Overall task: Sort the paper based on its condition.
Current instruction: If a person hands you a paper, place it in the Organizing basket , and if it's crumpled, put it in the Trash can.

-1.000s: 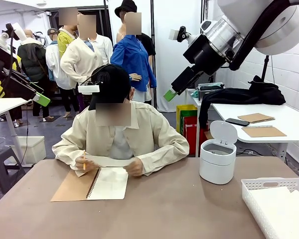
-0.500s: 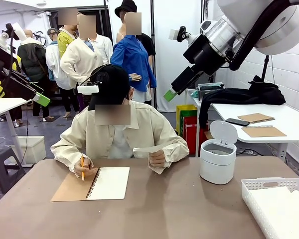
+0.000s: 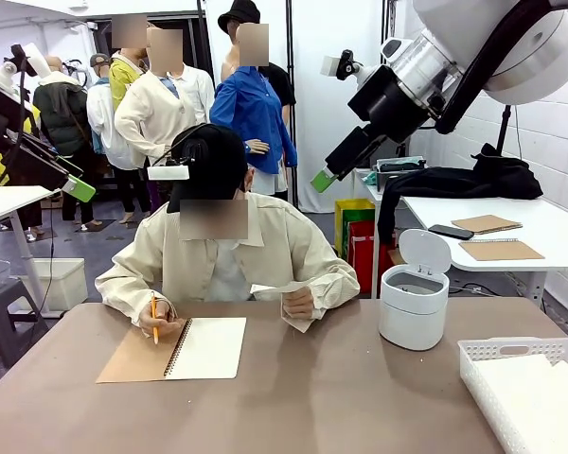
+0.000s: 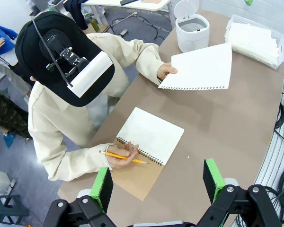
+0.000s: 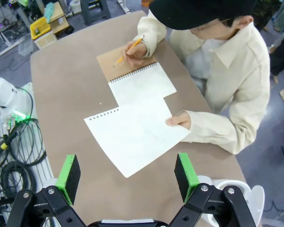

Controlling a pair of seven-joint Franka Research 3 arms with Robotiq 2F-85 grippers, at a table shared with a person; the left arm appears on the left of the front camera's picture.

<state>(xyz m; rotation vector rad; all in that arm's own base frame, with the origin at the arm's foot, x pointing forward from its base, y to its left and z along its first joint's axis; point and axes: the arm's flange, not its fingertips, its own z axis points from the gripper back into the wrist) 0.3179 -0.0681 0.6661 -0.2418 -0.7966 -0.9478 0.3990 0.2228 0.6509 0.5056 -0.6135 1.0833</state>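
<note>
The right gripper (image 5: 127,171) hangs high over the desk (image 3: 312,397) with its 2 green pads apart and nothing between them. The left gripper (image 4: 157,184) is also raised, spread wide and empty.

Below them the person's hand (image 5: 180,120) holds 1 loose sheet of paper (image 5: 132,137) by one edge, lifted clear of the desk beside the notebook (image 5: 137,80). There is 1 notebook, lying open at the desk's far edge towards its left corner. The person's other hand (image 4: 123,155) rests on its brown cover with 1 pencil (image 4: 123,157). 1 white lidded bin (image 3: 414,303) stands near the far right corner, and 1 white basket (image 3: 483,355) sits at the near right corner.

1 second ago the sheet was held up over the far edge of the notebook between both hands. Now it is off to the side. Neither gripper has shifted.

From the front the sheet shows almost edge-on. The basket is cut off by the picture's edge, and the white sheets in it cannot be counted.
</note>
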